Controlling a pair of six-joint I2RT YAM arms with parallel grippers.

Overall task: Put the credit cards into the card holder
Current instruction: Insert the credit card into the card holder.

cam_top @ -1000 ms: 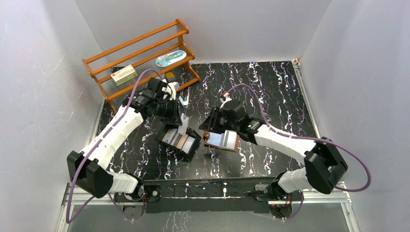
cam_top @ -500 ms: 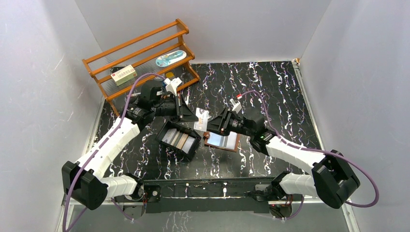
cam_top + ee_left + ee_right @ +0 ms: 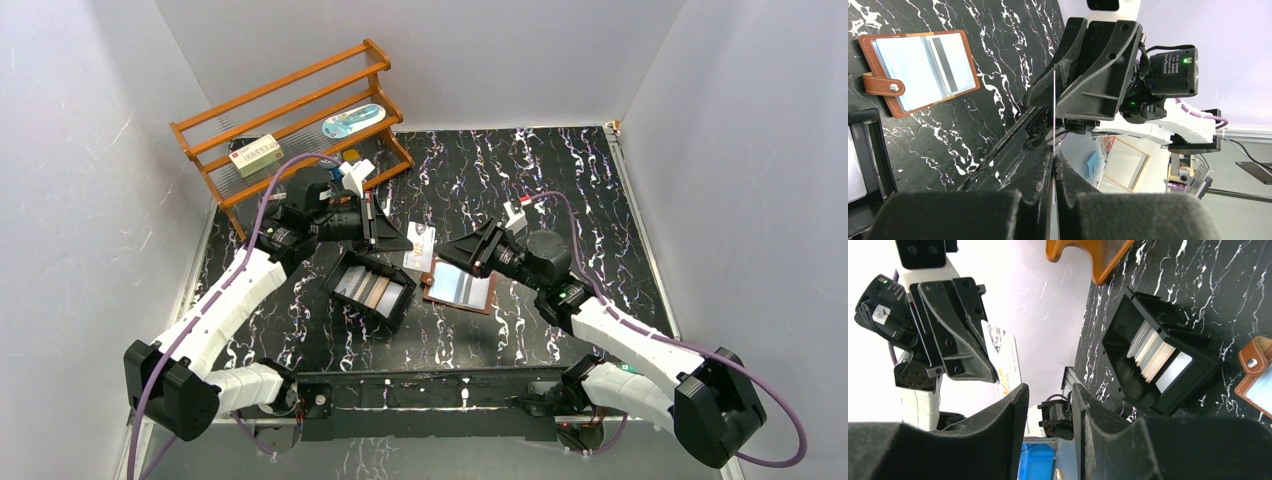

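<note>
**Desk:** What is centre frame?

**Photographer:** Two robot arms face each other, tip to tip, above a black marbled counter [image 3: 560, 180]. The left fingers [image 3: 402, 243] are pressed together on a white card [image 3: 422, 247]. They pinch it by one end and hold it in the air, its free end pointing at the other arm.

**Desk:** And the right fingers?

**Photographer:** The right fingers [image 3: 452, 257] are spread, with a clear gap between them. They are levelled at the card's free end, just beside it. Whether they touch it, I cannot tell.

**Desk:** Where is the card holder?

**Photographer:** The card holder [image 3: 460, 286], brown leather, lies open and flat on the counter below the right fingers. Its strap, with a pale stud, is folded out to one side. A card with a dark stripe [image 3: 944, 64] shows in its pale pockets.

**Desk:** The other cards?

**Photographer:** A row of cards [image 3: 1149, 351], silver, tan and white, leans inside a black tray [image 3: 1128, 325]. The tray sits on the counter just left of the holder, below the left arm. A wooden shelf [image 3: 290, 105] stands in the far left corner, well apart from both.
</note>
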